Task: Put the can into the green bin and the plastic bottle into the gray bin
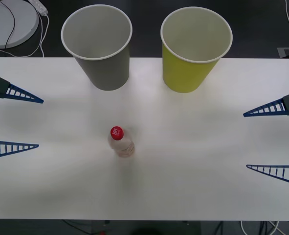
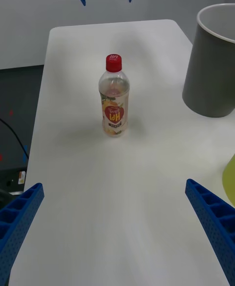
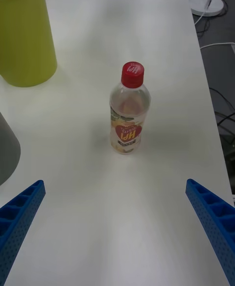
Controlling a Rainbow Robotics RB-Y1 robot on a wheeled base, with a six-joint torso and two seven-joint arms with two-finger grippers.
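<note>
Red-capped bottle (image 1: pixel 121 142) upright mid-counter (image 1: pixel 193 191), label showing a red heart, lettering unreadable. Near the far edge: gray bin (image 1: pixel 101 49), green bin (image 1: pixel 193 51). Left gripper (image 1: pixel 17 120) and right gripper (image 1: pixel 271 139) raised at opposite sides, jaws wide, empty.

Bottle and two bins on the table (image 1: pixel 208 196)

The plastic bottle (image 1: pixel 121 142) stands upright near centre; behind it, the gray bin (image 1: pixel 99 46) sits left of the green bin (image 1: pixel 193 49).
</note>
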